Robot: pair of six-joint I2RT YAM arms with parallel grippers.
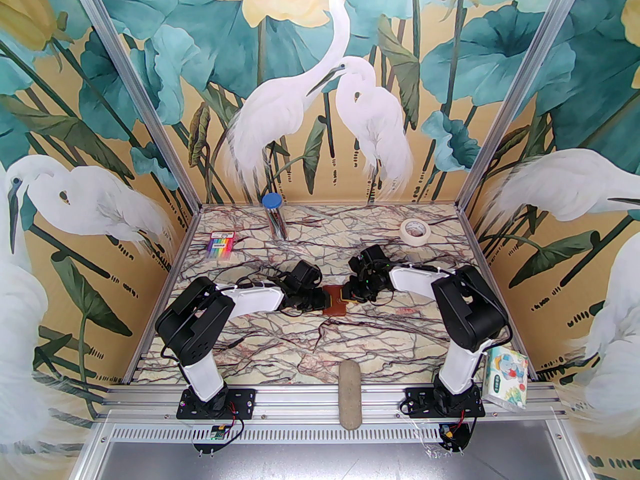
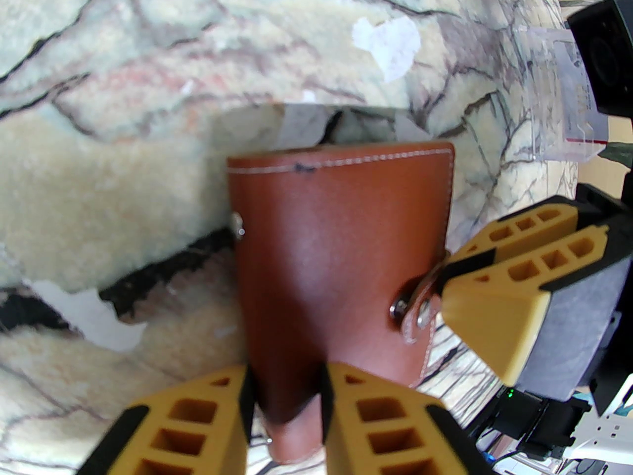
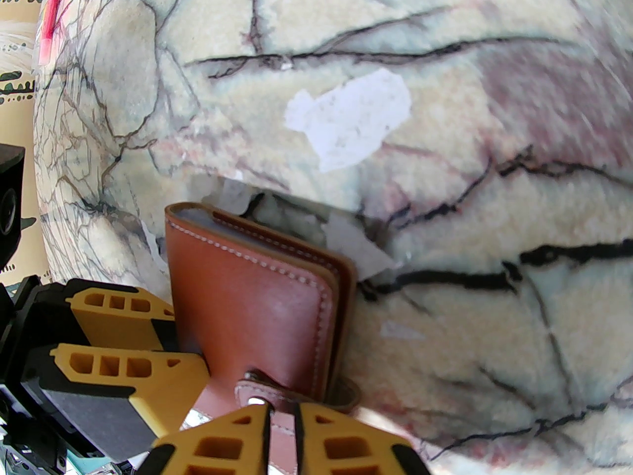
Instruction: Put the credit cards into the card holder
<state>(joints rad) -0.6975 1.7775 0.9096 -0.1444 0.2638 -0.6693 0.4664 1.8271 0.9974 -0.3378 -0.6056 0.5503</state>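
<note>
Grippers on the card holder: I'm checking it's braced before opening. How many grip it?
2. The left gripper clamps the card holder by its left edge; the right gripper pinches its snap tab.

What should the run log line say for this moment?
left gripper: clamps reddish-brown leather card holder | right gripper: pinches its snap tab | card holder: folded shut

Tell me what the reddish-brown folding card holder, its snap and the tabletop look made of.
Reddish-brown folding card holder: likely leather or imitation, smooth, soft sheen, pale stitched edges. Snap: shiny silvery metal, apparently. Tabletop: seemingly marble-print film, not stone; white patches where it has peeled.
</note>
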